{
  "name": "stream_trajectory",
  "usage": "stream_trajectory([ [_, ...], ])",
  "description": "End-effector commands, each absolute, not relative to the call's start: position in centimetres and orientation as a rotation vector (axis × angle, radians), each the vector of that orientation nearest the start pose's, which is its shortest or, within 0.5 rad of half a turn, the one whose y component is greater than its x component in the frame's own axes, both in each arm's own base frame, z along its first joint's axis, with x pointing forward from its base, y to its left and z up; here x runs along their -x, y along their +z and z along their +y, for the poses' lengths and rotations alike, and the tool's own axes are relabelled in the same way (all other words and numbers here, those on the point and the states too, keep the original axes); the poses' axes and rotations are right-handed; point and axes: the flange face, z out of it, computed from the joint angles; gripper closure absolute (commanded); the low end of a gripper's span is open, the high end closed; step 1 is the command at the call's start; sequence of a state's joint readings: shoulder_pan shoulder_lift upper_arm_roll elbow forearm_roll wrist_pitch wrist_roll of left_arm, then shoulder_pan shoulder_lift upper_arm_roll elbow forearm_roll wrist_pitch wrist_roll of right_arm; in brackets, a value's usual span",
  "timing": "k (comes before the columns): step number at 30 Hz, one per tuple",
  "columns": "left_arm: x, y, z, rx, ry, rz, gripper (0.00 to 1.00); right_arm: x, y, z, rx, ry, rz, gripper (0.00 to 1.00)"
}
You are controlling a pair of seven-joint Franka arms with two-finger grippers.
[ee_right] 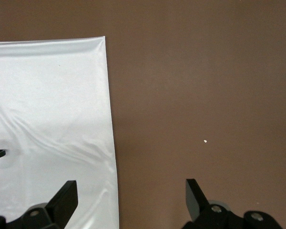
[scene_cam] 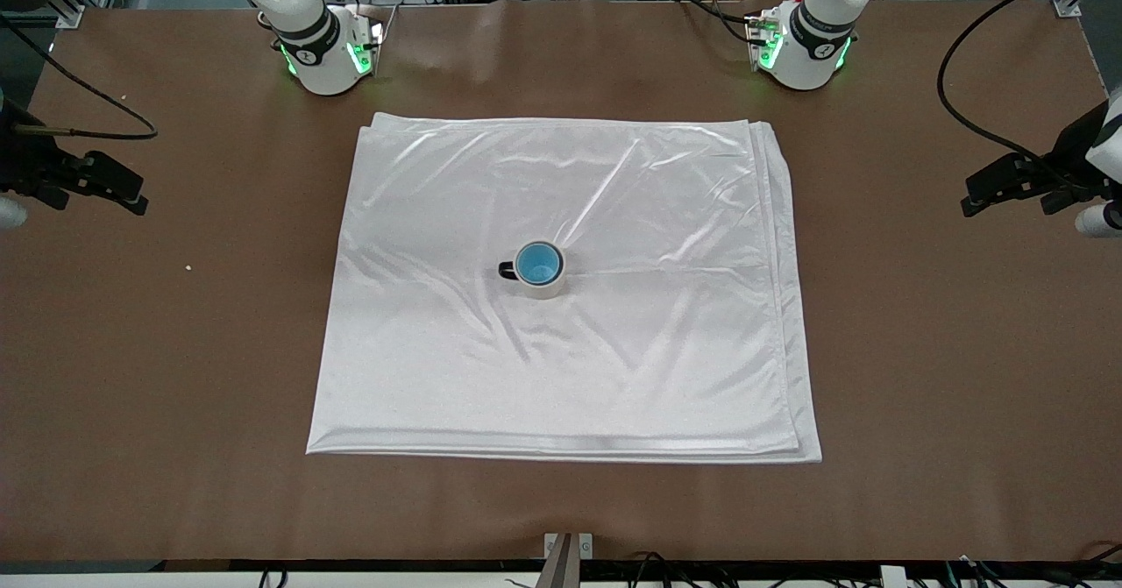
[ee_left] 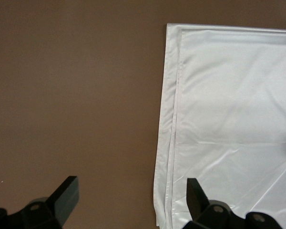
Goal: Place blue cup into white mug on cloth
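Since the blue cup (scene_cam: 537, 262) sits inside the white mug (scene_cam: 542, 283) on the cloth (scene_cam: 614, 369), consider placement done; left gripper (ee_left: 132, 200) and right gripper (ee_right: 131, 200) wait wide-fingered and empty over the table's ends.

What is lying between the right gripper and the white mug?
In the front view, only bare table and cloth separate the open right gripper from the white mug, which holds the blue cup.

Both arms parked wide, each up over its own end of the counter. Left claw (ee_left: 132, 200) fingers spread apart, nothing held. Right claw (ee_right: 132, 199) same.
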State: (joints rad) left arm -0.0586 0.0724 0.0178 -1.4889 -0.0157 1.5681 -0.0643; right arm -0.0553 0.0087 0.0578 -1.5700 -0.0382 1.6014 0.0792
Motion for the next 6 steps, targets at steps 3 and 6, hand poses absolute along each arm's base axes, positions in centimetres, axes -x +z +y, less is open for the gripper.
stream_trajectory([
  [3,-57.69,62.34,-2.60,3.173,-0.030,-0.007,0.00,-55.54,62.58,-0.33,3.154,-0.045,0.154,0.00],
  [6,-57.69,62.34,-2.60,3.173,-0.030,-0.007,0.00,-55.52,62.57,-0.42,3.154,-0.042,0.157,0.00],
])
